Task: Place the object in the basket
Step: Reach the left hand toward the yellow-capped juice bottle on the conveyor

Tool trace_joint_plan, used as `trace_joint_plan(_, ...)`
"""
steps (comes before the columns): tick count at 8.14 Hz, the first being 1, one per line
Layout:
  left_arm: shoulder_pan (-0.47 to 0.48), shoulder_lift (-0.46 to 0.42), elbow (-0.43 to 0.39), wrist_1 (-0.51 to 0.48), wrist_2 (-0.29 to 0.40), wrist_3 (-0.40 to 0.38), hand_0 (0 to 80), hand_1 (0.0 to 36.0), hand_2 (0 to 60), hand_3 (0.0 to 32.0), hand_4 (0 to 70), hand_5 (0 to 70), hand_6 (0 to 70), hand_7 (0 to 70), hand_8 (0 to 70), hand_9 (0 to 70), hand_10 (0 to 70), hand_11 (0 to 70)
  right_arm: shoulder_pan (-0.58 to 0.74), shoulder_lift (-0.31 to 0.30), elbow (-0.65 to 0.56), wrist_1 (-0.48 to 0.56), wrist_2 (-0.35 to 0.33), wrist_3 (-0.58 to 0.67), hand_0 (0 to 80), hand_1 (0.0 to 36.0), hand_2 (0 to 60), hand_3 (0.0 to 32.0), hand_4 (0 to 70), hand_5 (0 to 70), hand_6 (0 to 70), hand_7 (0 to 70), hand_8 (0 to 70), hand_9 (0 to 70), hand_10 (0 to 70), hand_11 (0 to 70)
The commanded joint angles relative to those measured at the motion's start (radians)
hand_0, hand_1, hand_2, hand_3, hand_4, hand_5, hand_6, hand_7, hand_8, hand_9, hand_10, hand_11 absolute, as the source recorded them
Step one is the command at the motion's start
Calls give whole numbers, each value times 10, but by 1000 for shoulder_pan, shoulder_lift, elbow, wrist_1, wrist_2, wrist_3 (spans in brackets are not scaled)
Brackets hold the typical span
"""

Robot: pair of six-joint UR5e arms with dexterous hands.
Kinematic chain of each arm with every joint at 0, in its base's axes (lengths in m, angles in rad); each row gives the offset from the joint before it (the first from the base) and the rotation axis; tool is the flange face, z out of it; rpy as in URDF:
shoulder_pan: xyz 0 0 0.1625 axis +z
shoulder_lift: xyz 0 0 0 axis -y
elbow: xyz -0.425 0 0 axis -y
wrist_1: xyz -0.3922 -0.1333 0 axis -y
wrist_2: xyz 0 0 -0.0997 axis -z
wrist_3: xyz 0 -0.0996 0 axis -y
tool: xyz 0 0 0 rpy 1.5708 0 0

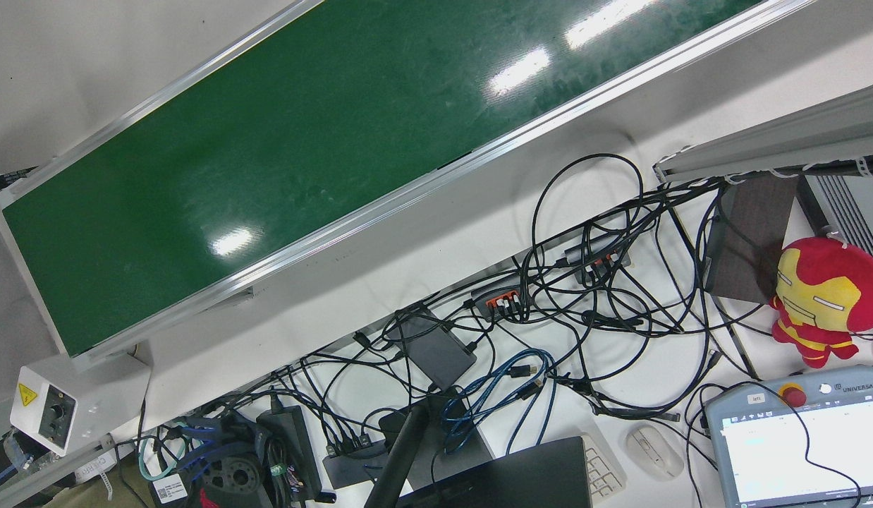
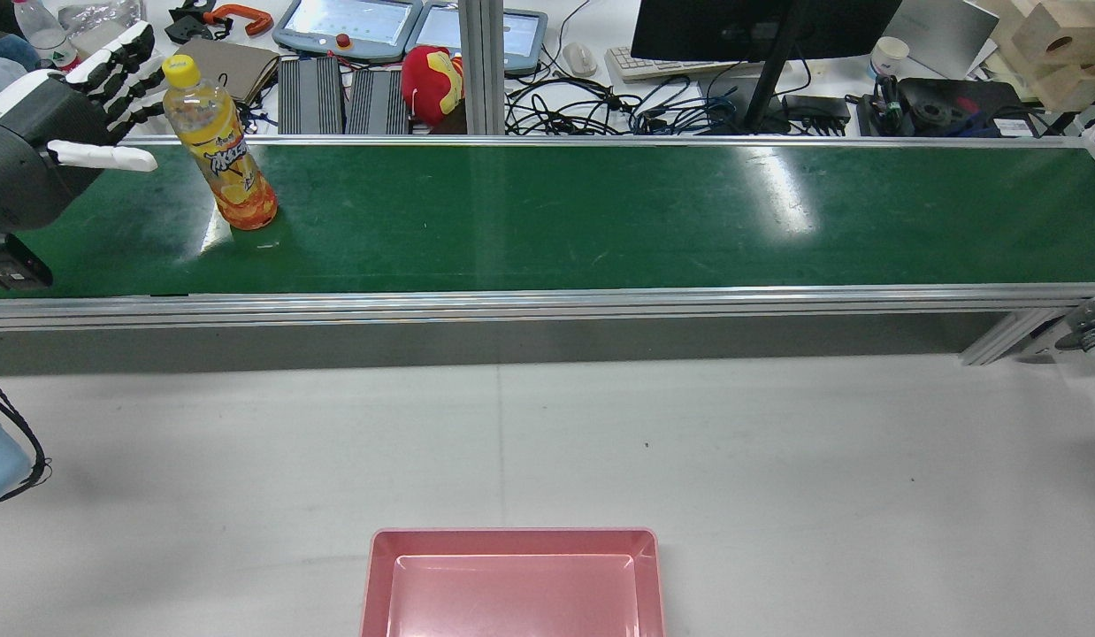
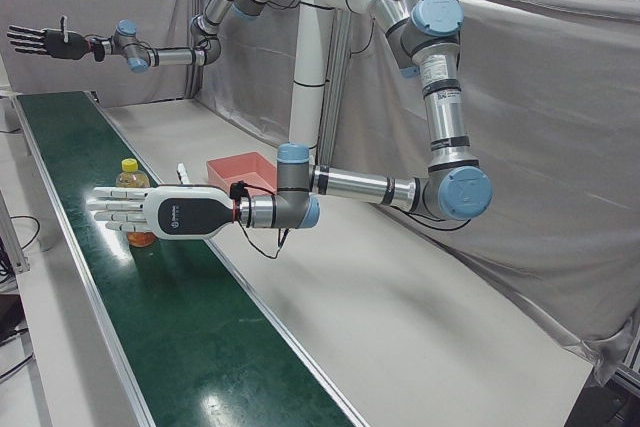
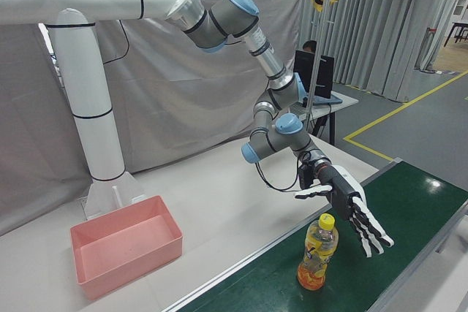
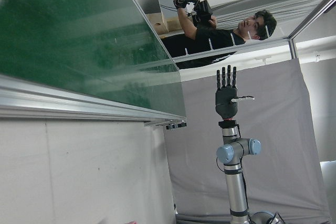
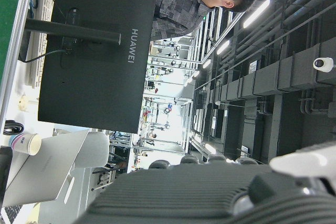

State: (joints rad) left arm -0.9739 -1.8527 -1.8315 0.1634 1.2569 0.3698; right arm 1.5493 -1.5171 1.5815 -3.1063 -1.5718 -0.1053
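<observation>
I am at the approach step, nothing grasped yet. At the far left of the rear view my left hand (image 2: 48, 146) hangs beside the bottle (image 2: 220, 146), fingers spread wide and flat, not touching it. The bottle stands upright on the green belt (image 2: 601, 212), well apart from the pink basket (image 2: 512, 579) on the table on the robot's side of the belt. Next I judge I must bring the palm against the bottle's side, curl the fingers round its body, lift, and carry it across to the basket. My right hand (image 3: 45, 42) waits open and raised at the belt's far end, away from the bottle.
</observation>
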Motion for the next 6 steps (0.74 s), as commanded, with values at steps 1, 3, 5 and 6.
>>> trace_joint_plan(1,35,-60,63,10,-11,1,520,182,70,0,60,59,0,0,52,63,72,124,0,0,0,0,1,-1,0,0,0,0,0,0,0,0,0,0,0,0)
trace_joint_plan(3,35,-88,98,1,-11,1,521,185,74,0,54,54,0,0,54,66,73,127,0,0,0,0,1,1,0,0,0,0,0,0,0,0,0,0,0,0)
trace_joint_plan(5,53,-111,115,7,-11,4,522,188,88,0,58,59,0,0,51,63,73,127,0,0,2,0,-1,1,0,0,0,0,0,0,0,0,0,0,0,0)
trace_joint_plan(6,55,-131,126,7,-11,6,523,190,90,0,62,62,0,0,54,66,74,128,0,0,2,0,1,-1,0,0,0,0,0,0,0,0,0,0,0,0)
